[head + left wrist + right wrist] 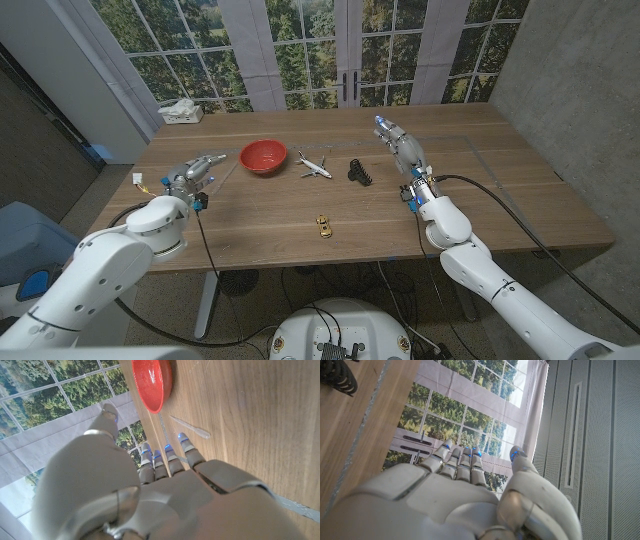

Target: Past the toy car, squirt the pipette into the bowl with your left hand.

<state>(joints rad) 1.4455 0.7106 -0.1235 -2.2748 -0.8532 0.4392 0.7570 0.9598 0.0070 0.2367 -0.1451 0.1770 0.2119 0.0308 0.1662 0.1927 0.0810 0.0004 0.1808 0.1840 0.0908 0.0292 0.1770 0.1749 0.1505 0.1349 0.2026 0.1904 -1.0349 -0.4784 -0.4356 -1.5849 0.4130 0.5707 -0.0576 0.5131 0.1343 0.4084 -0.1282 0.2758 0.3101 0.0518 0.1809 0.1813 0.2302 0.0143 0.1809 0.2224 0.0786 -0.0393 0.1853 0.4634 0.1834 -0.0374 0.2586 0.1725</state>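
Head view, from left: left hand (193,174) with fingers apart, holding nothing; one pipette (190,427) lies just beyond its fingertips (184,440) at 4 o'clock, near one red bowl (263,156). Right hand (400,145) is spread, empty.

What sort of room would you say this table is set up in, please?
Probably a lab or office used for robot trials, not a home. A wooden table holds small test props, such as a red bowl and a toy plane, before a window-printed curtain and a bare concrete-like wall.
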